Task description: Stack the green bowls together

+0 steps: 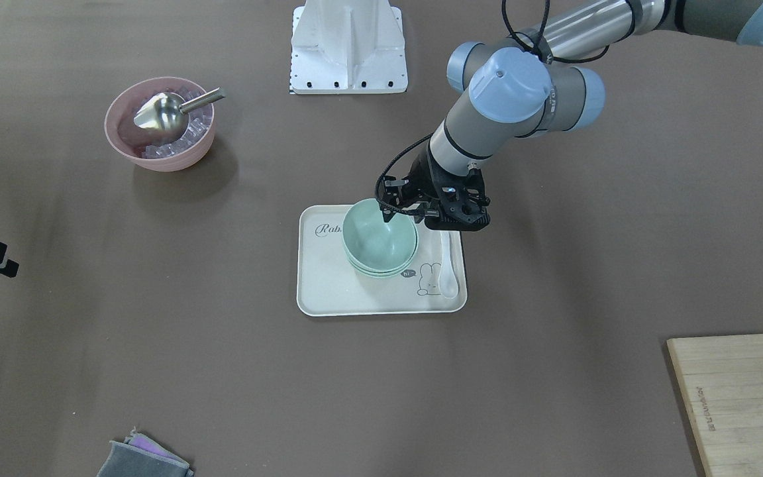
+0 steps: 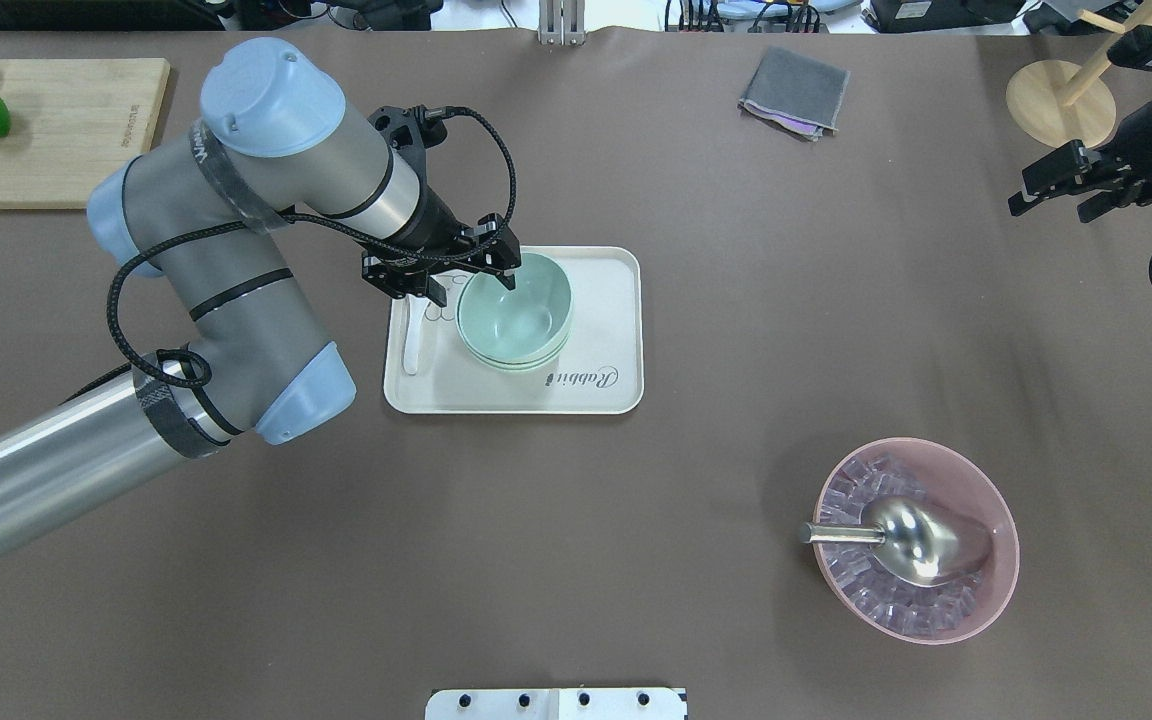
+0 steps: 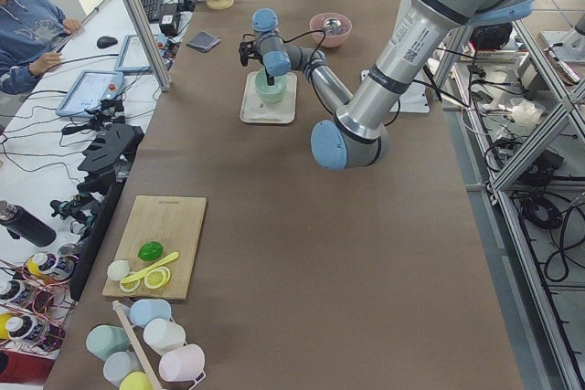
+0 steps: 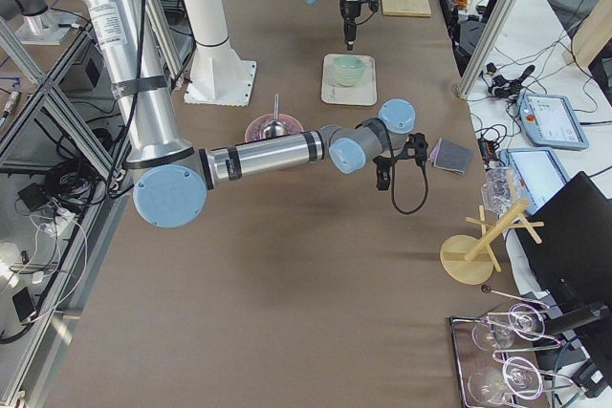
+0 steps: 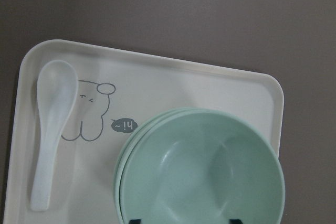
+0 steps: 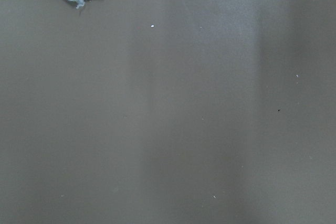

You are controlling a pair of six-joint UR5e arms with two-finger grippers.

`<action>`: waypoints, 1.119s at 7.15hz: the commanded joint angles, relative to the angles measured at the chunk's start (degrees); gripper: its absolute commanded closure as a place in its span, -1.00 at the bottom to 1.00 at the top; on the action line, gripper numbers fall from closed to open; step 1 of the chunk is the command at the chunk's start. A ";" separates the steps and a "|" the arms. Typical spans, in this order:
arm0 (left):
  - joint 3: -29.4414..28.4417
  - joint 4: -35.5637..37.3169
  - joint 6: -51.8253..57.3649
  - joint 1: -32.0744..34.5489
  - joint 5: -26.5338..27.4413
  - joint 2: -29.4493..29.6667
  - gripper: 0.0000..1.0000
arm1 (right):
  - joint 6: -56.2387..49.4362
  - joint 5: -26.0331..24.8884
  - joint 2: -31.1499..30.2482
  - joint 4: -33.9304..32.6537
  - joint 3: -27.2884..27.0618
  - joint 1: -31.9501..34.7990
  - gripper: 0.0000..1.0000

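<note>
Left end effector (image 2: 473, 288) spread wide, straddling rim of stacked green bowls (image 2: 516, 320); right end effector (image 2: 1051, 205) fingers apart.

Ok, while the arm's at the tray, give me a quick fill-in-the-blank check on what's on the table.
The gripper with its jaws at the nested pale mint-green bowls belongs to the robot's ____ arm.
The line drawing on the cream rectangular tray under them shows a ____.
The shiny metal scoop lies on clear cubes in a large round bowl coloured ____.
Missing words: left; rabbit; pink.
</note>
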State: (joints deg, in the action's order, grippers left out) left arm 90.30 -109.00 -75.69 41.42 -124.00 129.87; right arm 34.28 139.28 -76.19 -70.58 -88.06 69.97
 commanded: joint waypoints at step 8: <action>21.32 27.97 58.89 26.19 -0.79 -29.19 -0.97 | -33.43 -3.66 -0.54 -13.00 4.37 12.63 -1.00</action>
State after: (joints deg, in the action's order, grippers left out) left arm 110.76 -81.86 -29.41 61.00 -124.13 107.38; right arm 8.59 135.96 -76.83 -81.50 -86.19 79.79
